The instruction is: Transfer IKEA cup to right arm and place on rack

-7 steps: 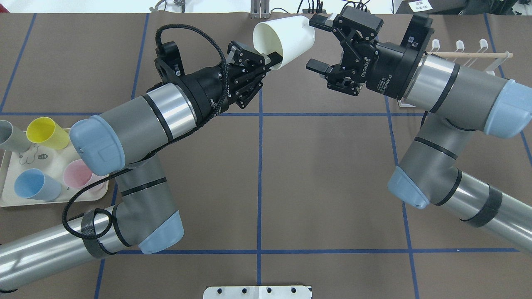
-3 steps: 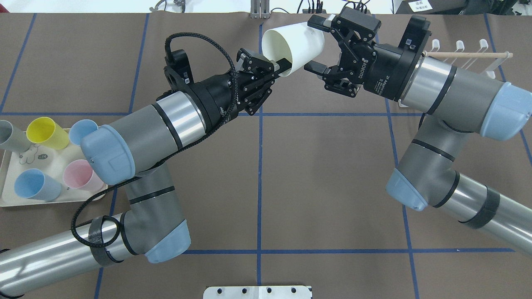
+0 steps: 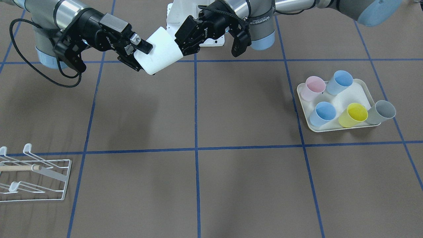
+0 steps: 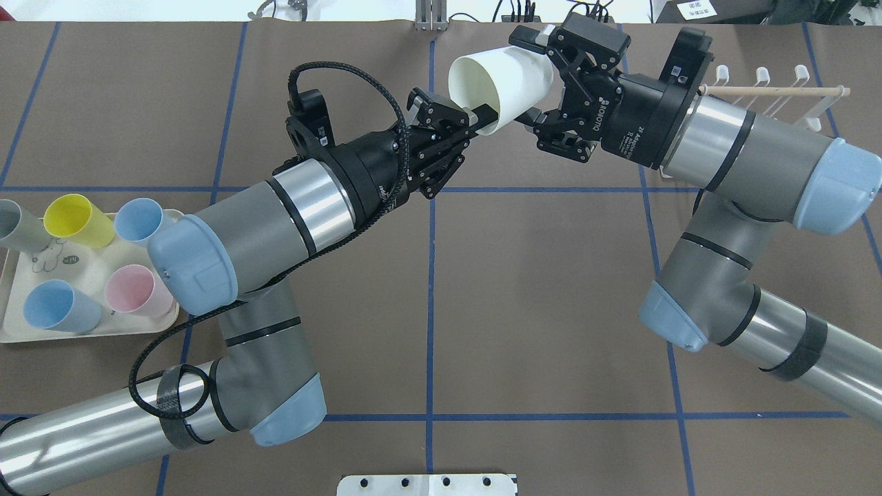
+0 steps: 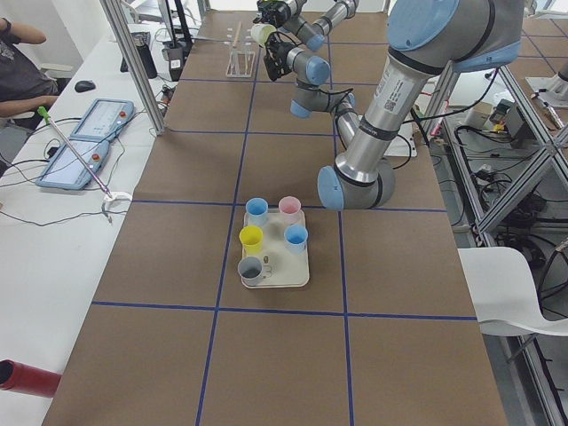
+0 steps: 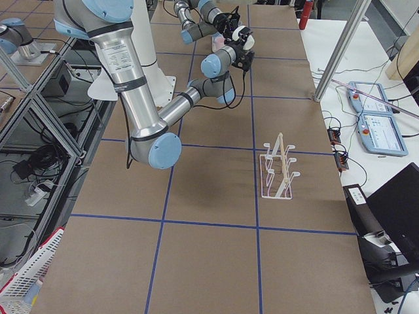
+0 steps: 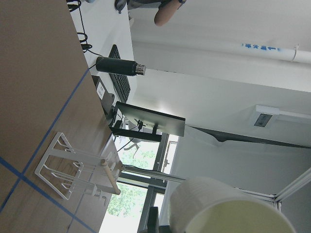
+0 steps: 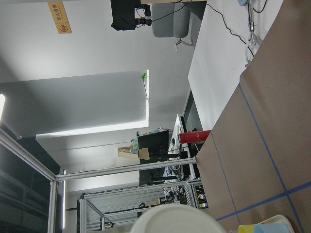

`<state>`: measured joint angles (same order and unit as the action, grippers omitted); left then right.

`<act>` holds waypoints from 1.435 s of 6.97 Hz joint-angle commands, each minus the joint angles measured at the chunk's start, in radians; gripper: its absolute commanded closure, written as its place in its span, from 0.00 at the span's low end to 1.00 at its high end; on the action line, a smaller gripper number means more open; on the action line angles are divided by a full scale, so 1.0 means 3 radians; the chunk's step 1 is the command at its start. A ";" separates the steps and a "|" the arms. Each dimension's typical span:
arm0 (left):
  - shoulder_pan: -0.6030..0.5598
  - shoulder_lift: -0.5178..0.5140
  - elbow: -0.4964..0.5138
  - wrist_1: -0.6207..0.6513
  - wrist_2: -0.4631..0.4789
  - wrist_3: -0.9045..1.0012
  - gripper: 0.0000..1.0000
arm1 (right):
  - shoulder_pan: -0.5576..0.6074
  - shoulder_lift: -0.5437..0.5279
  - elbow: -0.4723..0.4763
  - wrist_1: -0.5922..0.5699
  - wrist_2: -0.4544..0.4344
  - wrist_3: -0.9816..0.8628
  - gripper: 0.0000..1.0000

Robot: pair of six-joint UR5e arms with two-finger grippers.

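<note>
Nearest my side of the bench, at the robot's edge, sits the white base plate (image 4: pixel 427 484). Both arms rise from there. The left arm (image 4: pixel 262 220) has a black cable (image 4: pixel 344 69) looped around its wrist, and the right arm (image 4: pixel 758 151) comes in from the other side.

Further in, on the left half of the bench and about midway between the near and far edges, is a cream tray (image 3: pixel 343 99). It holds a pink cup (image 4: pixel 138 289), two blue cups (image 4: pixel 55 306) (image 4: pixel 141 217) and a yellow cup (image 4: pixel 76 219). A grey cup (image 4: pixel 17 227) stands at the tray's corner nearest the bench's left edge.

Beyond that the two wrists meet in the air above the bench's middle line. The white IKEA cup (image 4: pixel 506 83) is held up between them, tilted on its side and clear of the bench, with its mouth toward the left arm.

The left claw (image 4: pixel 477 116) is clamped on the cup's rim, one finger inside the mouth and the other outside the wall. The right claw (image 4: pixel 532 76) is spread wide, with its jaws either side of the cup's closed end. One finger (image 3: pixel 142 47) lies along the wall (from the front camera I can't make out whether the pads actually press on it).

Farthest out, by the far edge on the right half of the bench, stands the white wire rack (image 3: pixel 39 178). Its hooked prongs point up and a wooden dowel (image 3: pixel 16 168) runs through it. It is well apart from both claws.
</note>
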<state>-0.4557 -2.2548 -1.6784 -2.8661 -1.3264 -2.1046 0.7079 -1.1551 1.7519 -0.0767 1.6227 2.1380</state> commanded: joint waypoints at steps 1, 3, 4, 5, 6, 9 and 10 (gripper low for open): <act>0.0031 -0.0021 0.0016 0.0007 0.0024 0.0000 1.00 | -0.0033 0.0000 0.0000 0.0000 -0.0020 0.0001 0.01; 0.0031 -0.0026 0.0037 0.0012 0.0034 0.0000 1.00 | -0.0033 0.0000 0.0000 0.0000 -0.0025 0.0001 0.23; 0.0026 -0.0016 0.0037 -0.0023 0.0039 0.0000 0.93 | -0.0038 0.0005 0.0000 0.0000 -0.0020 -0.0009 0.67; 0.0021 0.0004 0.0037 -0.0023 0.0034 0.0041 0.30 | -0.0033 0.0015 0.0000 0.0000 -0.0020 -0.0009 1.00; 0.0021 0.0004 0.0037 -0.0003 0.0034 0.0127 0.00 | -0.0033 0.0015 0.0005 0.0000 -0.0020 -0.0029 1.00; -0.0035 0.0086 0.0006 -0.0028 0.0009 0.0194 0.00 | 0.0058 0.0010 0.0000 -0.0005 -0.0096 -0.0151 1.00; -0.0041 0.0122 -0.0009 -0.0034 0.0004 0.0331 0.00 | 0.0155 0.0005 -0.0041 -0.0015 -0.0096 -0.0213 1.00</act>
<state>-0.4636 -2.2327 -1.6759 -2.8722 -1.3228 -2.0426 0.7248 -1.1522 1.7497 -0.0783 1.5963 2.0969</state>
